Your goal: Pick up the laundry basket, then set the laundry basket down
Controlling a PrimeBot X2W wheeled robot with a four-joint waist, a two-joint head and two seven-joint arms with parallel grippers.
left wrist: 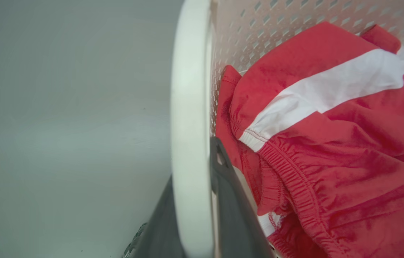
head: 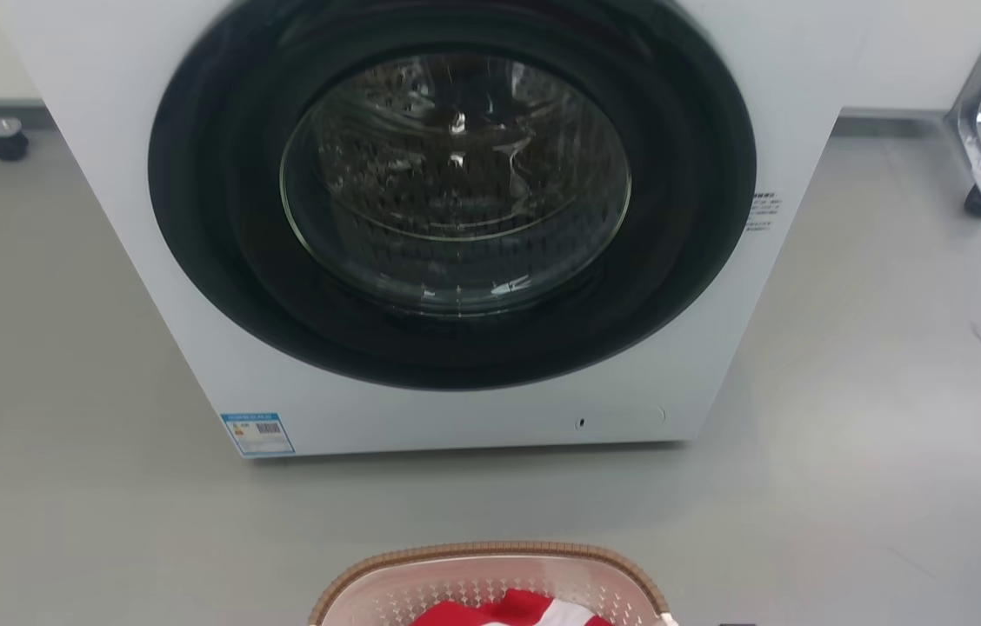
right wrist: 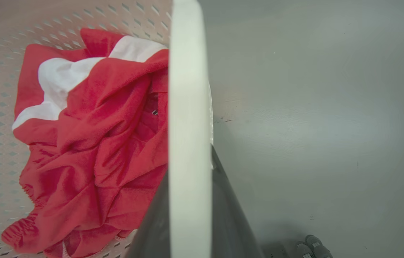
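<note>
The laundry basket (head: 490, 552), pale pink with a brown woven-look rim, pokes into the bottom of the head view, in front of the washing machine. A red and white garment (head: 517, 610) lies inside it. In the left wrist view my left gripper (left wrist: 192, 161) is shut on a white side handle (left wrist: 189, 89), one dark finger on each side, with the perforated wall (left wrist: 259, 32) and the garment (left wrist: 331, 143) beyond. My right gripper (right wrist: 189, 168) is likewise shut on the other white handle (right wrist: 187, 89). Whether the basket touches the floor I cannot tell.
A white front-loading washing machine (head: 456, 217) with a dark round glass door stands just beyond the basket. Grey floor (head: 890, 391) spreads to both sides. A castor (head: 5, 143) sits at the far left and a metal leg with a castor (head: 977, 196) at the far right.
</note>
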